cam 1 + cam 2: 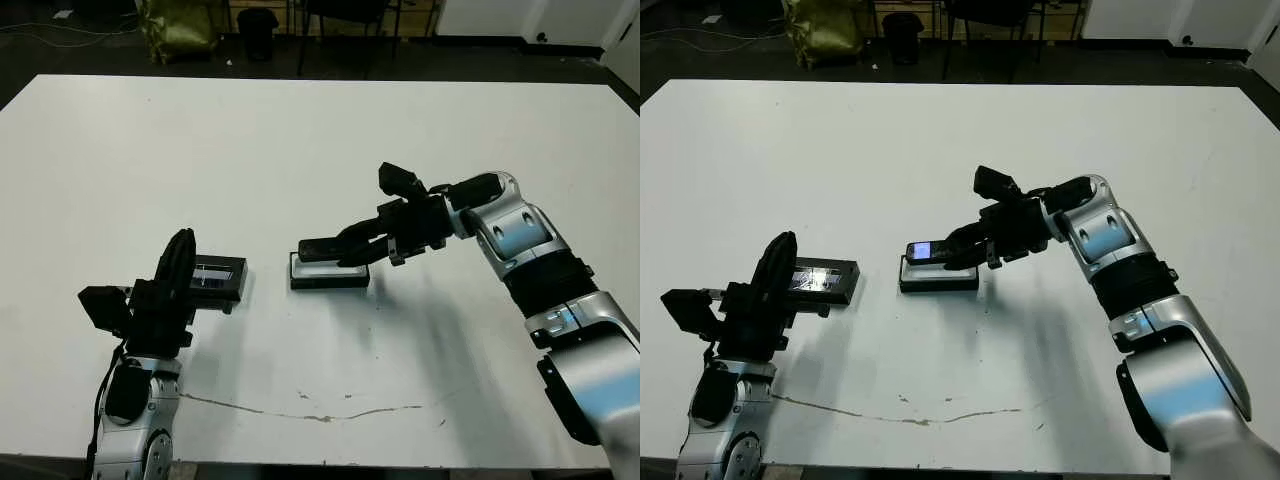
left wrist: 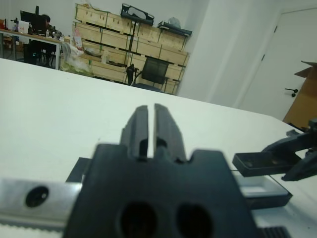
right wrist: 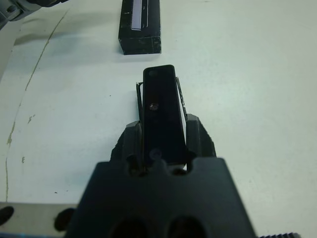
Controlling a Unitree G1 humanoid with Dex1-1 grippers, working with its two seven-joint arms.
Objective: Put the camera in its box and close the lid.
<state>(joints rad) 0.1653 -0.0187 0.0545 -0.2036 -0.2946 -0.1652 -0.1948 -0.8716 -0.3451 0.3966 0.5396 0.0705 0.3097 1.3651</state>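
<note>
**Camera Held Over Box**

While clamped in the right gripper (image 1: 345,247), hung just above the box (image 1: 329,277): the camera (image 3: 162,116), level, lengthwise over the tray. Lay open on the white table (image 1: 320,150), that box, white lining showing, nothing seen inside. Rested flat beside it, toward the left gripper (image 2: 150,130): the lid (image 1: 216,276). Pressed together on nothing, those left fingers. Stood beyond the table: wooden crates (image 2: 124,42), a black chair (image 2: 152,73).

one camera (image 1: 932,250), one box (image 1: 938,274), one lid (image 1: 820,281), two grippers, one table (image 1: 940,140)
</note>
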